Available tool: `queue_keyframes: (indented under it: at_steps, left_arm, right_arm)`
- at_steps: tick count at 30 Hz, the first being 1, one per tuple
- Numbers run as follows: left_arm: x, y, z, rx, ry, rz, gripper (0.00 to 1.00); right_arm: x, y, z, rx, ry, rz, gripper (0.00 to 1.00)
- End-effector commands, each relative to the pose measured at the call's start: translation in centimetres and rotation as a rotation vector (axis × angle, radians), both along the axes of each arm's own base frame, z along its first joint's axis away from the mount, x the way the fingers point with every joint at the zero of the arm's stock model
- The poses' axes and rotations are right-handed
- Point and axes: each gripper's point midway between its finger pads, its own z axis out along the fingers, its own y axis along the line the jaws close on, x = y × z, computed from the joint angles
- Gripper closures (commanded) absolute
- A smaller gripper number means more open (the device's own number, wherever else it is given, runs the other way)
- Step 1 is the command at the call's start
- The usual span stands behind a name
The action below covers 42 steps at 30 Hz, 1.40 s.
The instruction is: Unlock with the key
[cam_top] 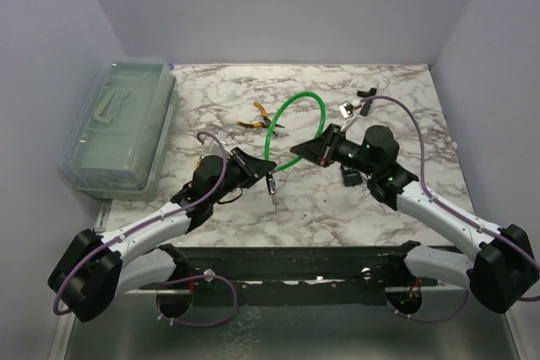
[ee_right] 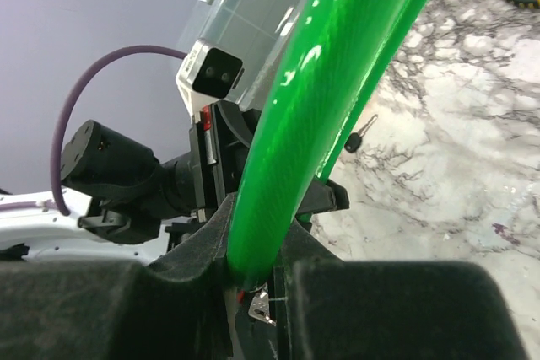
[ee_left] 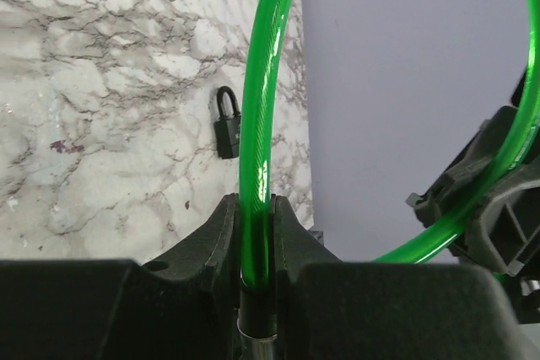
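**Gripped by both hands**

The left hand (ee_left: 253,218) is clamped on one end of the glossy green plastic-sheathed cable (cam_top: 302,97). The right hand (ee_right: 257,246) pinches it partway along, and the loop arches between them. Beyond, on the marbled white desk (cam_top: 219,99), lie a small black padlock (ee_left: 228,128) and the tiny thin metal key (ee_right: 361,132), untouched.

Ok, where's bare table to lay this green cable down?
Bare marble runs along the near edge in front of the padlock, and between the clear box and the pliers. Crowded: around the green cable and small pieces far right.
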Motion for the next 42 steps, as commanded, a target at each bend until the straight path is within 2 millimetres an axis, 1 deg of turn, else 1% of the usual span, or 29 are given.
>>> queue_keyframes:
  at_steps: [1,4,6,10,15,21,24,28,33,35,37,38,42]
  left_arm:
    - [-0.4,0.0,1.4,0.078,-0.044,-0.034,1.0]
    - [0.1,1.5,0.4,0.189,-0.017,0.024,1.0]
    - [0.8,3.1,0.0,0.266,-0.004,0.093,1.0]
    - [1.2,5.6,-0.6,0.374,0.027,0.173,1.0]
    - [1.7,8.6,-1.9,0.453,0.092,0.285,1.0]
    - [2.6,11.3,-4.4,0.513,0.189,0.371,1.0]
    - [3.1,11.9,-5.3,0.527,0.225,0.388,1.0]
    - [3.7,12.3,-6.5,0.563,0.254,0.405,1.0]
    - [4.5,12.5,-7.7,0.593,0.289,0.411,1.0]
    - [5.0,12.5,-7.8,0.602,0.289,0.416,1.0]
    - [5.7,12.7,-7.9,0.613,0.288,0.427,1.0]
    - [6.2,12.7,-7.9,0.62,0.287,0.432,1.0]
    - [8.5,12.9,-8.2,0.648,0.292,0.451,1.0]
  right_arm:
    - [1.8,-1.7,0.5,-0.136,-0.052,-0.122,1.0]
    - [2.7,-2.6,-0.7,-0.237,-0.03,-0.172,1.0]
    - [3.2,-3.2,-1.7,-0.297,-0.012,-0.199,1.0]
    - [3.7,-4.3,-5.2,-0.434,0.083,-0.216,1.0]
    - [4.3,-5.4,-8.9,-0.536,0.193,-0.223,1.0]
    - [4.8,-6.1,-11.9,-0.623,0.279,-0.212,1.0]
    - [5.1,-6.3,-13.2,-0.666,0.314,-0.215,1.0]
    - [5.5,-6.1,-14.9,-0.697,0.355,-0.203,1.0]
    - [6.2,-5.8,-16.6,-0.721,0.4,-0.188,1.0]
    - [6.7,-5.9,-17.1,-0.732,0.409,-0.195,1.0]
    - [7.7,-5.8,-17.3,-0.737,0.403,-0.206,1.0]
    - [8.2,-5.8,-17.6,-0.745,0.406,-0.208,1.0]
    - [11.2,-6.0,-17.9,-0.76,0.405,-0.247,1.0]
